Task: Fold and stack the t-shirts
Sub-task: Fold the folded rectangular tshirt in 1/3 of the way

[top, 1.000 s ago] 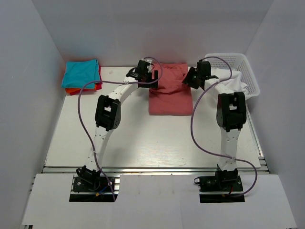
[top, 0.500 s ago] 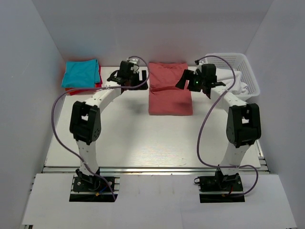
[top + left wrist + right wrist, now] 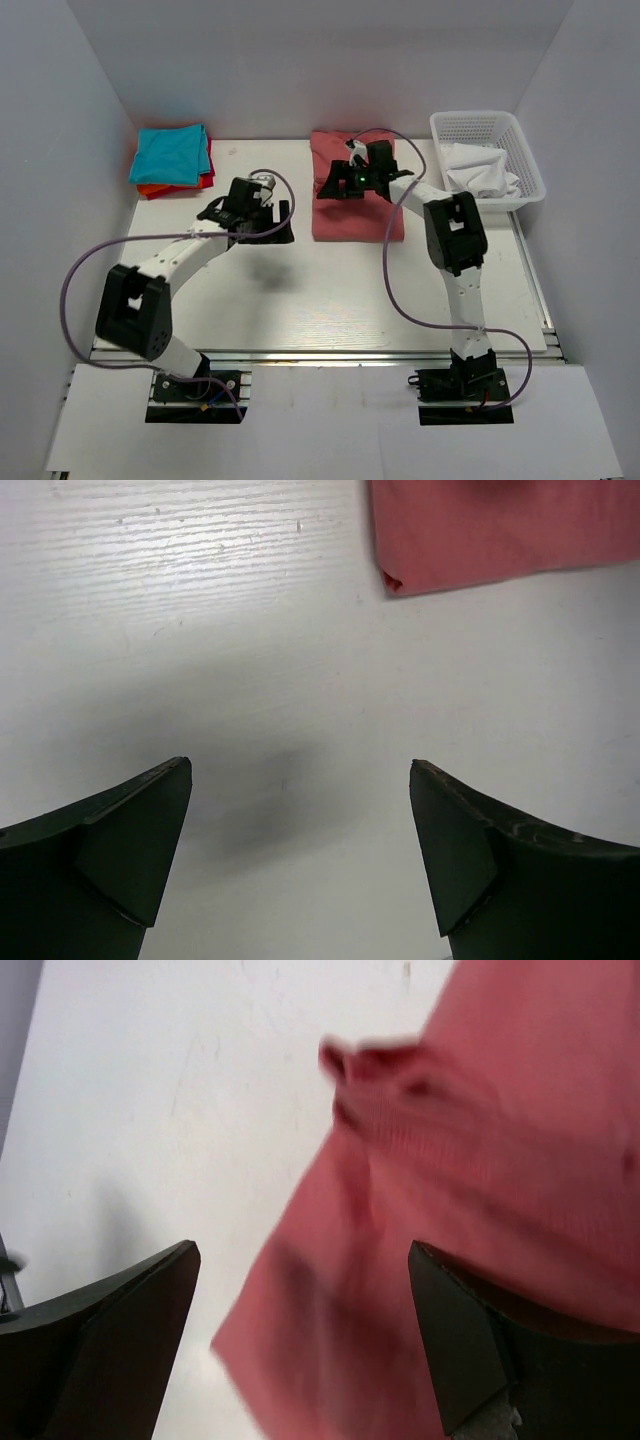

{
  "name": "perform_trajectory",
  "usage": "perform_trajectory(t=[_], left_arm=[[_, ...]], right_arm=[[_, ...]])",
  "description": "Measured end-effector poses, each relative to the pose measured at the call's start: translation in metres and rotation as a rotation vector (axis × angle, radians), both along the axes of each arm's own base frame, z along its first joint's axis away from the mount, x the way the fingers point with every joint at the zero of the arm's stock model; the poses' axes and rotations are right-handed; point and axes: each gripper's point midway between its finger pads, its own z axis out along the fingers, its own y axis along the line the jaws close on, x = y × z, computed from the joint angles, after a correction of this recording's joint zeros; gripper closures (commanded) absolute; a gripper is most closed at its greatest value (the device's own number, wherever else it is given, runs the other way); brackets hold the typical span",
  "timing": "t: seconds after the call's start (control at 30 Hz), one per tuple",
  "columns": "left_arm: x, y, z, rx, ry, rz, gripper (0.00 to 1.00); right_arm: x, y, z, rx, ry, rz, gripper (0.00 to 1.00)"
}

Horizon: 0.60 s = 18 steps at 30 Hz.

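The dusty salmon-red t-shirt (image 3: 362, 218) lies as a folded rectangle directly below the right pincer (image 3: 303, 1255). This pincer hangs over the shirt's left border with its jaws wide apart and nothing between them. In its own blurred view the cloth fills the side under one finger, with a small bunched corner just ahead, and the bare surface (image 3: 300, 290) lies under the other finger. The left pincer (image 3: 300, 768) is released too and grasps nothing. It hovers over bare surface, and the nearest corner of the salmon shirt is ahead of it and to its right, apart from both fingers. Further to the left of this pincer, and beyond it, the finished stack waits: the teal t-shirt (image 3: 170, 152) on top, then the bright red t-shirt (image 3: 207, 172) and the orange t-shirt (image 3: 150, 190), of which only the edges show. On the other side, to the right of the right pincer, stands the white basket (image 3: 532, 172) with a white cloth (image 3: 480, 170) inside. In my judgement the folding of the salmon shirt is not yet finished, and the step in hand is still to straighten or fold it. The next move calls for the right pincer to go down and close on the layered border, so that all layers are taken together. The left pincer should probably take the near corner, because a single grip could pull the cloth askew during the fold.
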Motion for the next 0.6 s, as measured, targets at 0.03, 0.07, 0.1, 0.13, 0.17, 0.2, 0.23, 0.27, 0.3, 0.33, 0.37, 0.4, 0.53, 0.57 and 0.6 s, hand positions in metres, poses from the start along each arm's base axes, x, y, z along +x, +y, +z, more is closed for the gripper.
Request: perform_trajectory(t=[0.03, 0.07, 0.1, 0.13, 0.17, 0.2, 0.23, 0.27, 0.3, 0.33, 0.37, 0.4, 0.53, 0.57, 0.6], left_arm=[[-0.005, 0.003, 0.007, -0.005, -0.015, 0.004, 0.0], [-0.009, 0.005, 0.013, -0.009, -0.03, 0.008, 0.0], [-0.013, 0.007, 0.019, -0.017, -0.048, 0.012, 0.0], [-0.015, 0.008, 0.024, -0.024, -0.061, 0.015, 0.0], [-0.019, 0.01, 0.028, -0.029, -0.07, 0.017, 0.0], [-0.022, 0.011, 0.029, -0.033, -0.073, 0.021, 0.0], [-0.026, 0.012, 0.029, -0.034, -0.07, 0.023, 0.0], [-0.03, 0.014, 0.028, -0.035, -0.065, 0.027, 0.0], [-0.033, 0.015, 0.026, -0.034, -0.056, 0.03, 0.0], [-0.035, 0.016, 0.023, -0.032, -0.047, 0.033, 0.0], [-0.037, 0.017, 0.02, -0.03, -0.037, 0.035, 0.0], [-0.039, 0.017, 0.017, -0.028, -0.029, 0.036, 0.0], [-0.042, 0.016, 0.013, -0.03, -0.008, 0.033, 0.0], [-0.041, 0.015, 0.011, -0.033, 0.0, 0.03, 0.0], [-0.04, 0.013, 0.009, -0.037, 0.008, 0.026, 0.0]], right_arm=[[0.007, 0.008, -0.005, 0.015, 0.003, 0.004, 0.1], [0.016, 0.017, -0.008, 0.036, -0.013, 0.008, 0.1], [0.024, 0.023, -0.009, 0.056, -0.021, 0.004, 0.1], [0.032, 0.028, -0.012, 0.077, -0.025, -0.008, 0.1], [0.039, 0.031, -0.013, 0.096, -0.034, -0.018, 0.1], [0.048, 0.033, -0.013, 0.118, -0.044, -0.034, 0.1], [0.056, 0.035, -0.012, 0.137, -0.05, -0.052, 0.1], [0.066, 0.036, -0.011, 0.155, -0.064, -0.074, 0.1], [0.077, 0.036, -0.007, 0.177, -0.08, -0.093, 0.1], [0.086, 0.036, -0.004, 0.194, -0.095, -0.111, 0.1], [0.095, 0.035, -0.001, 0.212, -0.108, -0.129, 0.1], [0.101, 0.033, 0.002, 0.228, -0.116, -0.143, 0.1], [0.112, 0.023, 0.012, 0.267, -0.131, -0.169, 0.1], [0.113, 0.02, 0.015, 0.267, -0.133, -0.166, 0.1], [0.112, 0.018, 0.016, 0.265, -0.133, -0.165, 0.1]])
